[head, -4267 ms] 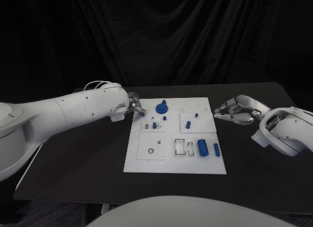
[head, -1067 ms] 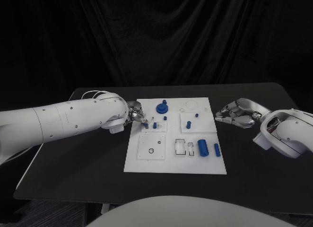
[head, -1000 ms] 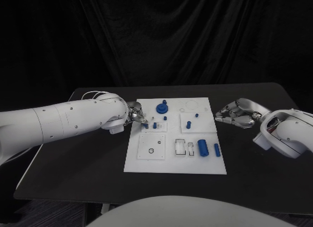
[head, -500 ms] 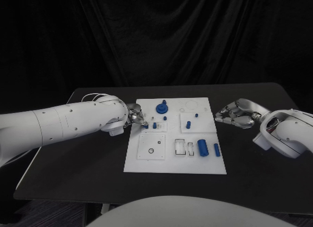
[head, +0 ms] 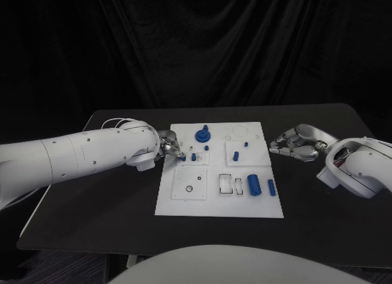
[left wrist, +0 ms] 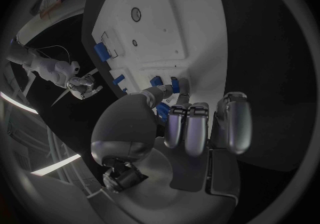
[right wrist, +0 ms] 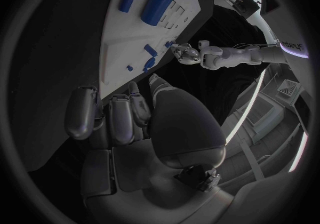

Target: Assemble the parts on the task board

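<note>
Nothing has shifted lately; left robot hand point(head: 170, 146) pinches a blue part point(left wrist: 162, 109) over the task board point(head: 192, 204); right robot hand point(head: 296, 142) clenched, black table point(head: 102, 201)

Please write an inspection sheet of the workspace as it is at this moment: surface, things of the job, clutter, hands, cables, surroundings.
Surface: black table, bare around the task board.
Job's things: white task board lies at the table's middle; blue parts on it, among them a round part with a knob at the far side, a thick cylinder and a thin rod lying at the near right.
Clutter: nothing seen.
Hands: left hand at the board's left edge, fingers curled about a small blue part; right hand beside the board's right edge, fingers curled, holding nothing.
Cables: thin white wires on the left wrist.
Surroundings: black curtain behind the table.
</note>
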Action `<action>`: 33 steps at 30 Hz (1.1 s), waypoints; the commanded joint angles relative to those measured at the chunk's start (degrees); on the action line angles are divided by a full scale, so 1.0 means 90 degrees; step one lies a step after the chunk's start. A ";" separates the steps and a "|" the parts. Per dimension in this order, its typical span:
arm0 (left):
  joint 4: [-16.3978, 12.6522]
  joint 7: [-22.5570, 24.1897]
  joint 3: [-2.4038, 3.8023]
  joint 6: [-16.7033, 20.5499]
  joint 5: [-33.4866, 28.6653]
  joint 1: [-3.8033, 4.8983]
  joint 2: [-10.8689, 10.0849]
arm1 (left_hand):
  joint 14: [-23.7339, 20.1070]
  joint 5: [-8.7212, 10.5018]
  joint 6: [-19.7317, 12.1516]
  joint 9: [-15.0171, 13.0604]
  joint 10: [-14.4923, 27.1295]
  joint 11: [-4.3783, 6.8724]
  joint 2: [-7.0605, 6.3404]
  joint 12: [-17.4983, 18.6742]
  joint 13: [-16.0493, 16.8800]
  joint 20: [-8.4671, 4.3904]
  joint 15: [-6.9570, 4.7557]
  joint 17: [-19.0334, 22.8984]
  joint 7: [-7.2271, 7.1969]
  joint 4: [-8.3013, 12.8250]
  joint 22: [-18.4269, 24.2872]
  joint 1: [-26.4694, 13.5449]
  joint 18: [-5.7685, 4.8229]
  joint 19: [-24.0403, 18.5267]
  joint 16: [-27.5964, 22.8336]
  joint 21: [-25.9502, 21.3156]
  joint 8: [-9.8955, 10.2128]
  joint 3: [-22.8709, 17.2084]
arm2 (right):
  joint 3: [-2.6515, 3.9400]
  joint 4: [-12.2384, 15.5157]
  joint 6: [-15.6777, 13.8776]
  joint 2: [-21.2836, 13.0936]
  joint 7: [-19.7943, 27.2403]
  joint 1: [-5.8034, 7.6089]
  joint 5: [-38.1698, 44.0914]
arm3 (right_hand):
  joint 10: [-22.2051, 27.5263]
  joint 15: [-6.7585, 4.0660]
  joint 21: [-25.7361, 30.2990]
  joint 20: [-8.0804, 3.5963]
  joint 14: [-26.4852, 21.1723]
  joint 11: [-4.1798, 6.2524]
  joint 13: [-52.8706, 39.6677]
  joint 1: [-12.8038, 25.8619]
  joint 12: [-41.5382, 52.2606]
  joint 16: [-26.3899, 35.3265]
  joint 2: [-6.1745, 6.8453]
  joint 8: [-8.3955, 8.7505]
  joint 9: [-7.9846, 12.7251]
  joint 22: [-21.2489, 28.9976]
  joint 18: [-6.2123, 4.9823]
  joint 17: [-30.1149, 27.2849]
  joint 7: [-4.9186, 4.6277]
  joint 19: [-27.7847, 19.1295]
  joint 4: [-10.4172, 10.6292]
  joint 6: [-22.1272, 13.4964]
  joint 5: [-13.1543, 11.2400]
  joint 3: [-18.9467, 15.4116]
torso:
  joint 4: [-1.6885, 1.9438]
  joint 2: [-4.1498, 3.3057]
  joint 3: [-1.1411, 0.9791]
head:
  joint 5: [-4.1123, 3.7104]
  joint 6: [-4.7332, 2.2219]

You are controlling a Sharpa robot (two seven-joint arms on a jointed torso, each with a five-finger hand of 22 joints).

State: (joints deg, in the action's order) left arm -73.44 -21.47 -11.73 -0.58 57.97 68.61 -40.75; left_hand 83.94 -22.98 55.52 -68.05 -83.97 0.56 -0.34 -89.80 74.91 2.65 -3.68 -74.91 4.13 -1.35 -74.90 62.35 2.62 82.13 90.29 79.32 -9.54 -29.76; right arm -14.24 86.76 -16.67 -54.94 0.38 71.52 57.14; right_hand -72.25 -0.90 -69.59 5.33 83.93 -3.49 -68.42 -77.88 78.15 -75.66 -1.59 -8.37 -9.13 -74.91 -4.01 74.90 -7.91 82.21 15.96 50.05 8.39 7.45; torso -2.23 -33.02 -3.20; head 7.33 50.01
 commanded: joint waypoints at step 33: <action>0.0087 0.0259 -0.0040 -0.0421 -0.0015 -0.0117 0.0058 | 0.0673 -0.0499 0.0200 0.0167 -0.0670 0.0036 0.0191 -0.0023 0.1677 0.0006 -0.0011 -0.1677 -0.0093 0.0118 -0.0947 0.0175 0.0094 -0.0067 -0.0032 -0.0206 -0.0016 -0.0085 | 0.0005 -0.0030 0.0167 0.0019 -0.0145 -0.0058 -0.0001 | 0.0078 0.0025 0.0097 0.0010 0.0015 0.0011 0.0052 -0.0078 -0.0069 0.0068 -0.0023 0.0030 0.0010 -0.0965 -0.0079 0.0158 -0.0020 -0.0084 0.0004 0.0036 0.0054 0.0037 | -0.0004 -0.0003 0.0001 | 0.0004 -0.0001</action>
State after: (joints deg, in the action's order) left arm -72.55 -19.07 -11.63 -1.24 58.03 68.28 -40.41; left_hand 83.94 -27.30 56.32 -66.50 -83.97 0.56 1.39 -89.80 74.91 2.66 -3.68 -74.91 3.68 -3.40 -74.95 63.79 2.61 81.71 90.29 77.53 -9.53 -27.22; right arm -14.24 86.49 -15.82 -54.73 0.10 71.14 57.12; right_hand -71.83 -0.90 -68.89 5.33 83.93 -3.49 -68.00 -78.11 77.70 -75.42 -1.82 -8.37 -9.09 -74.90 -4.01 74.91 -7.91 81.79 15.96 50.05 8.62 7.45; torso -2.25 -33.04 -3.22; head 7.33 50.01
